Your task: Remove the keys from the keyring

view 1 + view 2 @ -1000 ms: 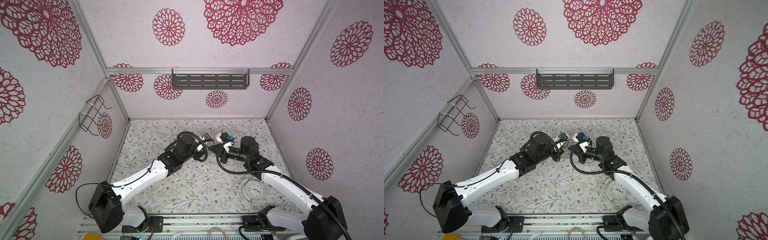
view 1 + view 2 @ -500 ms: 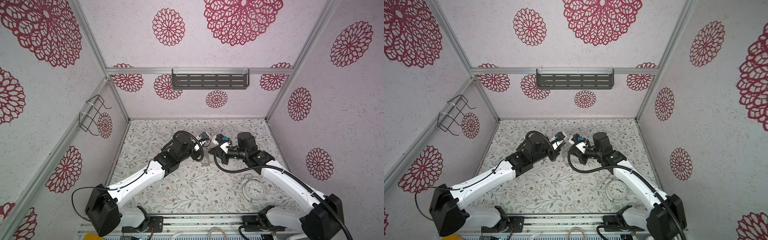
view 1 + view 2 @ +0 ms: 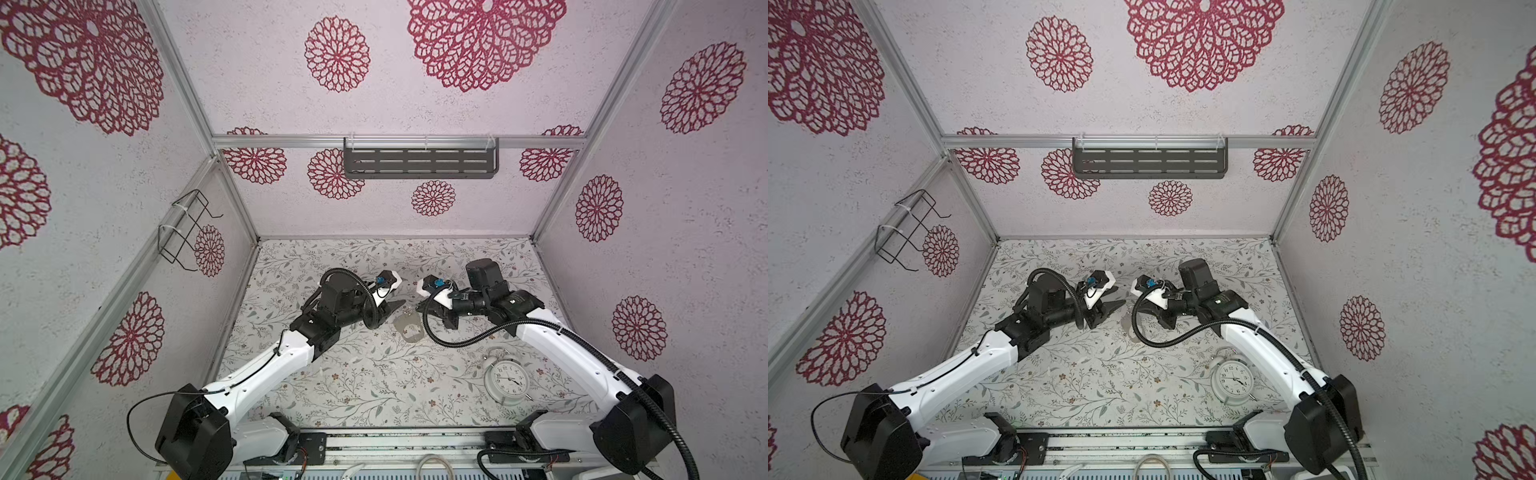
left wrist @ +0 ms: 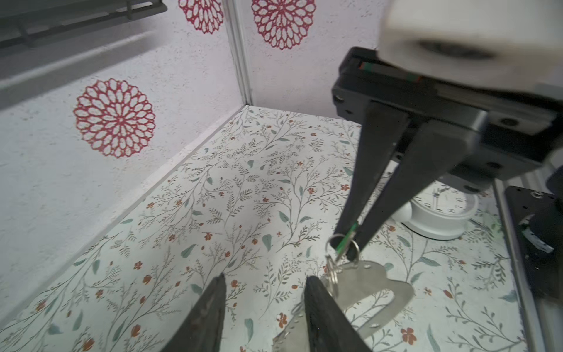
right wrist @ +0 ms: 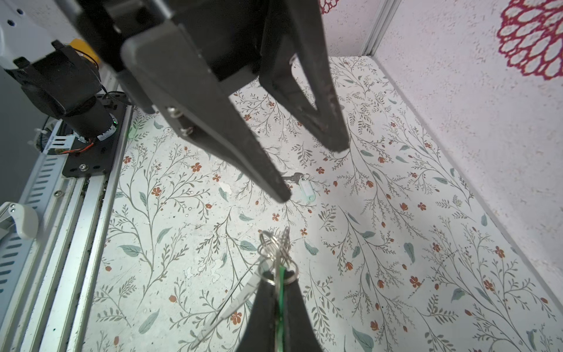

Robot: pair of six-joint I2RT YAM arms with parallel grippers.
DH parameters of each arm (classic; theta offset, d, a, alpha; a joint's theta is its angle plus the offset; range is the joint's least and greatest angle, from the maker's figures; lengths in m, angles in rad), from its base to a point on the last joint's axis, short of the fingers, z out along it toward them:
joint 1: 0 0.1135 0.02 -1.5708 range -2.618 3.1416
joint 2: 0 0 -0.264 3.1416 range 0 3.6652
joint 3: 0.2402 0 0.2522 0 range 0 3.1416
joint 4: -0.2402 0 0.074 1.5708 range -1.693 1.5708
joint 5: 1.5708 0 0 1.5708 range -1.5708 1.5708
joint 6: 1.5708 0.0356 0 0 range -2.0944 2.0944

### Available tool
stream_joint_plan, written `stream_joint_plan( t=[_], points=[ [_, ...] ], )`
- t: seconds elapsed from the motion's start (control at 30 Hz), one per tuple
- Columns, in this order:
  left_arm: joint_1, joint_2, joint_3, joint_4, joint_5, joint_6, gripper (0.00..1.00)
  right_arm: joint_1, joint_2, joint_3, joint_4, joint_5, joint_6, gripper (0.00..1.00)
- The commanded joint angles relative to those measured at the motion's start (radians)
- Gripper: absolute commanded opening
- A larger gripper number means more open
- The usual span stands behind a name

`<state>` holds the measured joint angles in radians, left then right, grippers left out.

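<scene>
Floral table (image 4: 213,198), right hand (image 4: 352,236) pinching green tag (image 4: 344,242)

Place: a robot lab test booth, decorated like a room at home.
Walls: pale speckled panels with dark red flower medallions (image 3: 336,54) on every side in both top views.
Frame: bare aluminium struts (image 3: 399,142) across the middle and down the corners.
Counter: flat surface papered in a leaf-and-flower print (image 3: 374,386), lower middle.
Fittings: dark grey slotted metal shelf (image 3: 419,163) at centre; black wire rack (image 3: 185,228) at left.
Rig: white-and-black robot arms (image 3: 266,370) mounted on a slotted aluminium rail (image 3: 399,436) along the bottom edge, with black corrugated cables (image 3: 457,344).
Household prop: round white alarm clock (image 3: 505,380), lower right.
</scene>
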<state>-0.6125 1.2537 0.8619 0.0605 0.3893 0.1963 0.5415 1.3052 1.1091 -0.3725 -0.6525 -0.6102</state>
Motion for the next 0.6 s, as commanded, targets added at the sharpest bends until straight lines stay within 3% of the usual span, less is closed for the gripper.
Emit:
stream_joint_plan(
  t=[0.0, 0.23, 0.57],
  points=[
    [0.003, -0.037, -0.050, 0.092, 0.097, -0.008, 0.47, -0.002, -0.016, 0.032, 0.015, -0.036, -0.015, 0.00],
    [-0.009, -0.013, -0.071, 0.098, 0.108, 0.015, 0.49, -0.002, -0.017, 0.024, 0.032, -0.045, -0.004, 0.00],
    [-0.047, 0.050, -0.055, 0.137, 0.064, 0.004, 0.36, -0.002, -0.032, 0.009, 0.072, -0.057, 0.036, 0.00]
  ],
)
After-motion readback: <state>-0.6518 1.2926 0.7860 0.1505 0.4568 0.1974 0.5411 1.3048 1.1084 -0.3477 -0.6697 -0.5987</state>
